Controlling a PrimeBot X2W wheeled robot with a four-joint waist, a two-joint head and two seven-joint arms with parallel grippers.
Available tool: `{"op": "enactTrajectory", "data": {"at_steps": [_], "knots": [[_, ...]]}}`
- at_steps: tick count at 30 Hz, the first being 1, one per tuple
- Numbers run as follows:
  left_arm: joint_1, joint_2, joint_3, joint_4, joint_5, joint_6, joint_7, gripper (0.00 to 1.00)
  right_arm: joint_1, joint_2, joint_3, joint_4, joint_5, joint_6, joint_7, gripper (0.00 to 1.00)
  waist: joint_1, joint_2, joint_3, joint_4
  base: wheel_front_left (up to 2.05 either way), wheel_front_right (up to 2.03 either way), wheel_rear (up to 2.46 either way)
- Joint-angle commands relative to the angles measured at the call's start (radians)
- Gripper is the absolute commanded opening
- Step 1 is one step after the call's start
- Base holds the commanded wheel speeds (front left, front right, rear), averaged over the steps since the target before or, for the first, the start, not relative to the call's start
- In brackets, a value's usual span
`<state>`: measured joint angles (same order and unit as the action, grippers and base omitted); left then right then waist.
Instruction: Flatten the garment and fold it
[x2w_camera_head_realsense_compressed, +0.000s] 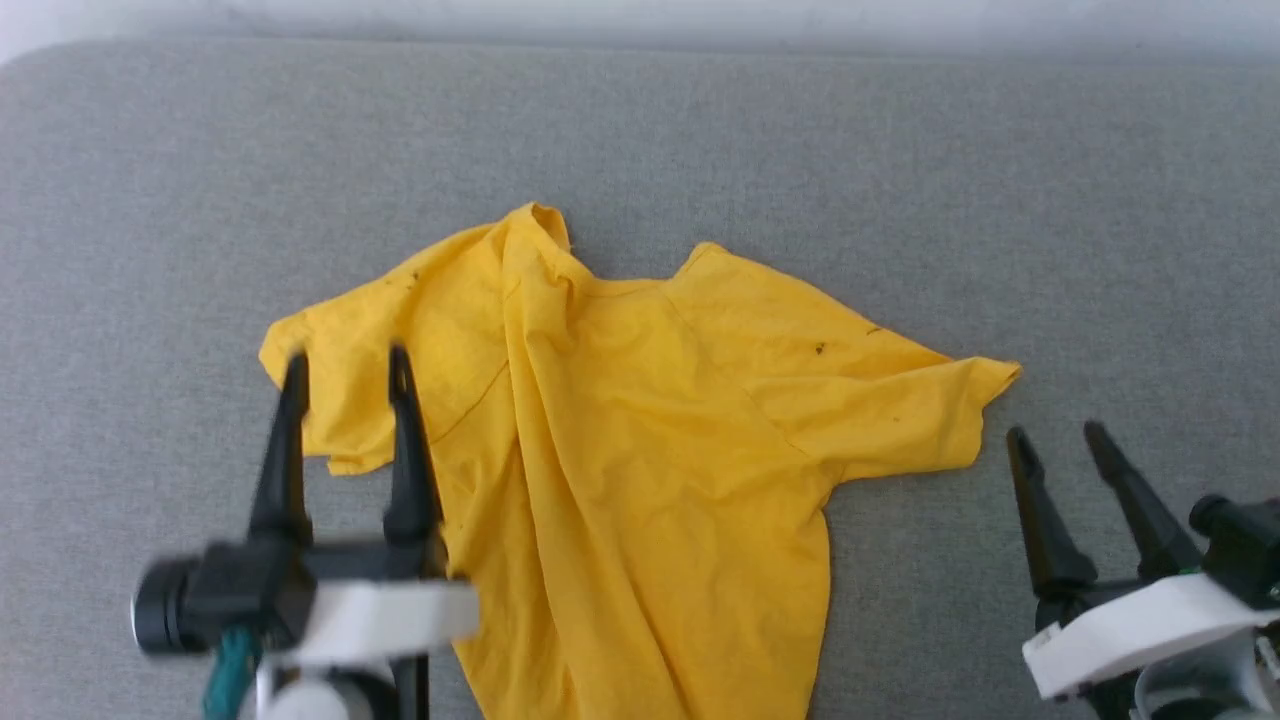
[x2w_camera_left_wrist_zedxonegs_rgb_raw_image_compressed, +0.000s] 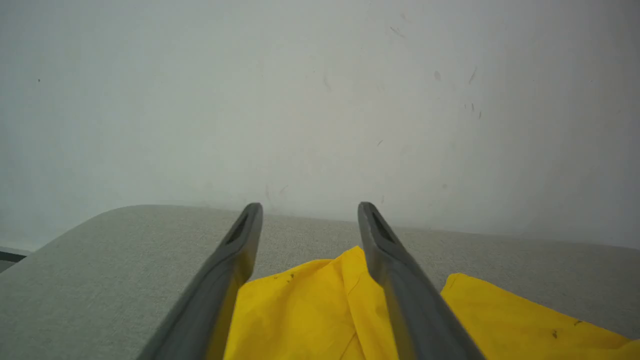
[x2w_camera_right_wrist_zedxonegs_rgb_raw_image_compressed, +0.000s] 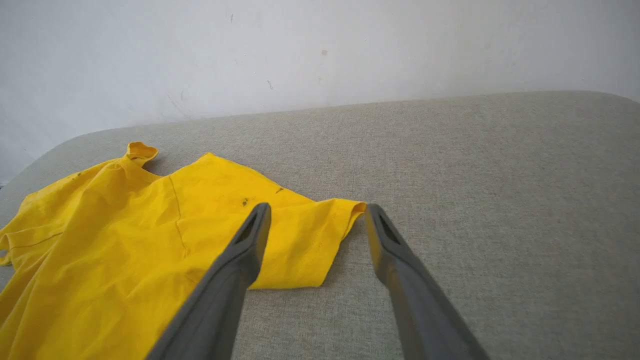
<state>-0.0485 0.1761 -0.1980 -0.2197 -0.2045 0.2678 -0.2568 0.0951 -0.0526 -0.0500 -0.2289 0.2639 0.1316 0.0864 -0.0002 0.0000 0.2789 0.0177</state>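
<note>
Noting layout: the garment, a bright yellow short-sleeved T-shirt, lies plain side up near the middle of a grey fabric-covered surface, collar toward the far edge, lower body running off the bottom of the head view. It is not flat: a long raised fold runs from the collar down the body, the collar stands up in a small peak, and the left sleeve is bunched. Small dark specks dot the cloth. The left gripper hangs over the left sleeve, fingers well apart and clamping nothing; they block part of the sleeve from the head camera. A teal cable shows at that wrist. The right gripper sits off the shirt, just beside the right sleeve, fingers also spread and empty, over bare grey cloth. The left wrist view adds a pale scuffed wall behind the surface's rounded far edge, with yellow cloth low between and beside the two fingers; whether the tips touch the cloth cannot be told. The right wrist view adds the sleeve's hem corner lying between its fingers, near the tip of one, while the other finger crosses in front of the sleeve.
</note>
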Motion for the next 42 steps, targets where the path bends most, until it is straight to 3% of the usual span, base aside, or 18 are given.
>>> {"op": "enactTrajectory", "data": {"at_steps": [1,4,17,23,29,30,32,33,38,42], "knots": [[0.045,-0.011,0.0,-0.024,0.0,0.014,-0.004,1.0,0.018,0.002,0.006,0.008,0.009,-0.001,-0.001,1.0,0.0002,0.0,-0.023,0.004,0.0,0.0,0.0],[0.113,-0.043,0.003,-0.068,-0.001,0.027,-0.004,1.0,0.043,0.002,0.01,0.013,0.012,-0.001,0.009,1.0,0.0002,0.0,-0.033,0.018,0.0,0.0,0.0],[0.124,-0.033,-0.016,-0.062,0.057,-0.006,-0.005,1.0,0.049,0.002,0.124,0.029,-0.044,-0.001,0.16,1.0,0.0002,0.0,-0.053,0.072,0.0,0.0,0.0],[0.112,-0.048,-0.026,-0.042,0.051,-0.022,-0.005,1.0,0.014,0.002,0.165,0.125,-0.078,-0.001,0.256,1.0,0.0002,0.0,-0.043,0.101,0.0,0.0,0.0],[0.098,-0.054,-0.021,-0.025,0.052,-0.033,-0.005,1.0,-0.043,0.002,0.208,0.252,-0.074,-0.001,0.273,1.0,0.0002,0.0,-0.039,0.116,0.0,0.0,0.0],[0.097,-0.055,-0.021,-0.021,0.053,-0.035,-0.005,1.0,-0.052,0.002,0.213,0.271,-0.067,-0.001,0.271,0.6,0.0002,0.0,-0.039,0.116,0.0,0.0,0.0],[0.092,-0.059,-0.026,-0.011,0.05,-0.042,-0.005,1.0,-0.068,0.002,0.218,0.3,-0.06,-0.001,0.262,0.04,0.0002,0.0,-0.043,0.112,0.0,0.0,0.0],[0.089,-0.061,-0.028,-0.005,0.05,-0.046,-0.005,1.0,-0.074,0.002,0.213,0.312,-0.054,-0.001,0.253,0.0,0.0002,0.0,-0.046,0.109,0.0,0.0,0.0],[0.084,-0.069,-0.031,0.015,0.044,-0.056,-0.005,1.0,-0.082,0.0,0.155,0.315,-0.061,-0.001,0.248,0.0,0.0002,0.0,-0.062,0.08,0.0,0.0,0.0],[0.075,-0.071,-0.028,0.021,0.045,-0.063,-0.005,1.0,-0.044,-0.055,0.078,0.254,-0.074,-0.001,0.3,0.0,0.0002,0.0,-0.066,0.056,0.0,0.0,0.0]]}}
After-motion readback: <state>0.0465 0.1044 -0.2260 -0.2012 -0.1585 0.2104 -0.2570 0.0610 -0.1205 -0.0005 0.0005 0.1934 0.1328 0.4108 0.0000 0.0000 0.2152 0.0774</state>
